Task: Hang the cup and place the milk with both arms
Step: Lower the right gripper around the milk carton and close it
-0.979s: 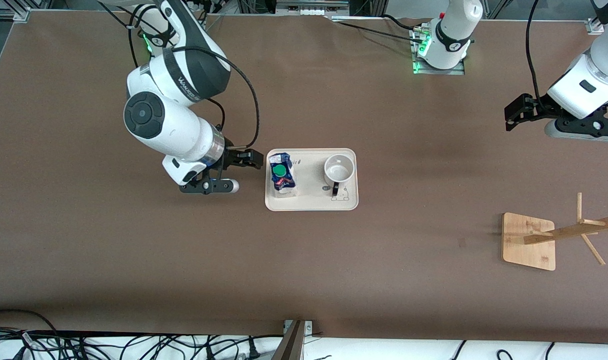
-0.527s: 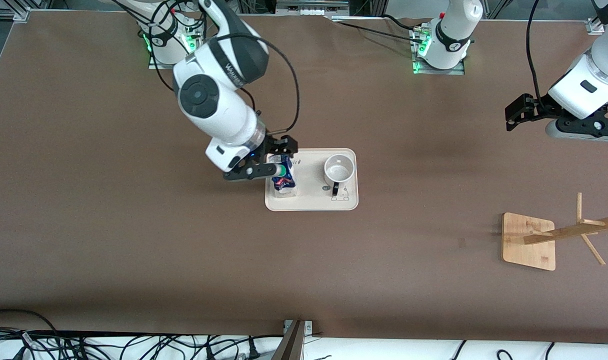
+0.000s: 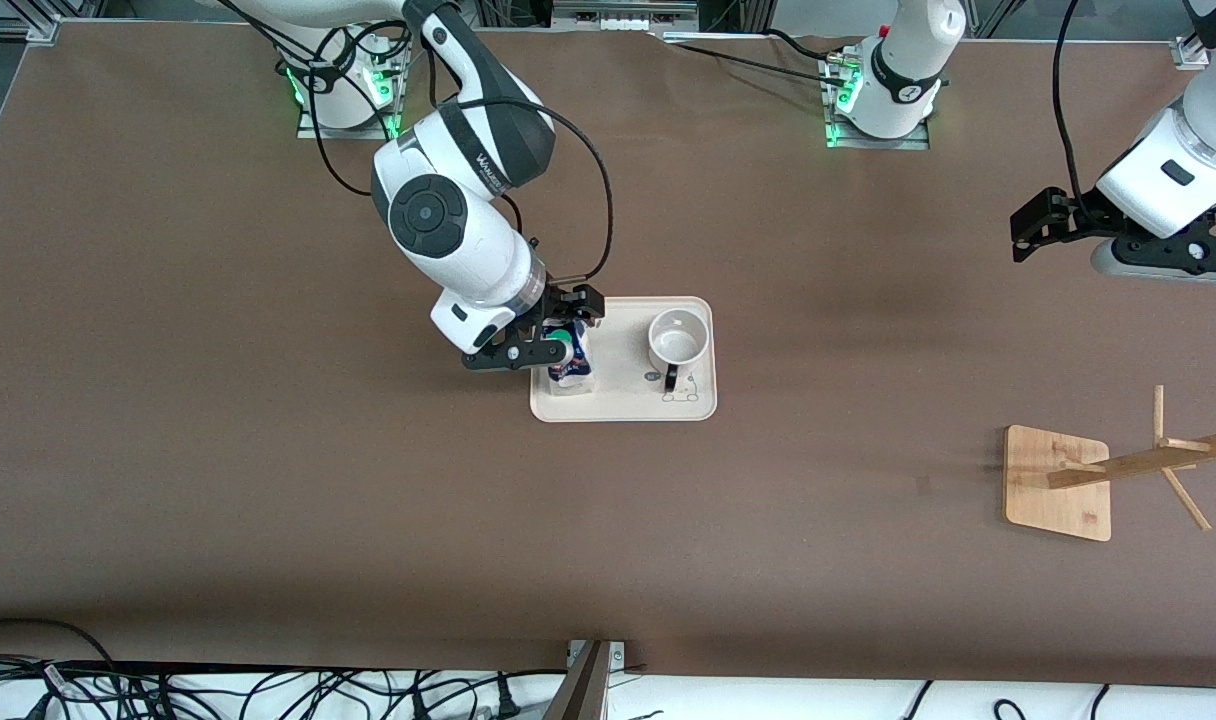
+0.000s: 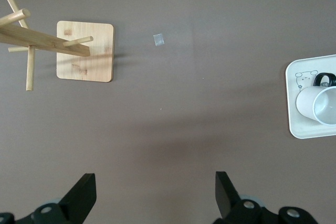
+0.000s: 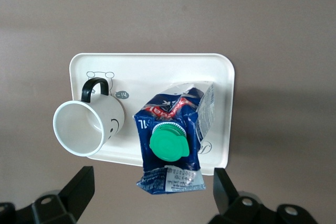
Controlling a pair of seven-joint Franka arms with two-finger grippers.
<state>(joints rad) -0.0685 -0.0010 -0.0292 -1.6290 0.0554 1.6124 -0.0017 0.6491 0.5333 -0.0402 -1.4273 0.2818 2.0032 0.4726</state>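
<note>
Hovering over the milk [image 3: 568, 358] with fingers apart, the right hand [image 3: 558, 325] has grasped nothing yet. Beside it on the tray [image 3: 623, 405] stands the cup [image 3: 678, 340], unhung. The left hand [image 3: 1043, 225] waits apart, fingers spread, over the tabletop [image 3: 268, 480] near the wooden rack [image 3: 1118, 470].

We are seeing a dark blue milk [image 5: 176, 137] showing red-white print and a green cap. A white cup [image 5: 89, 124] is wearing a black handle and smiley.
</note>
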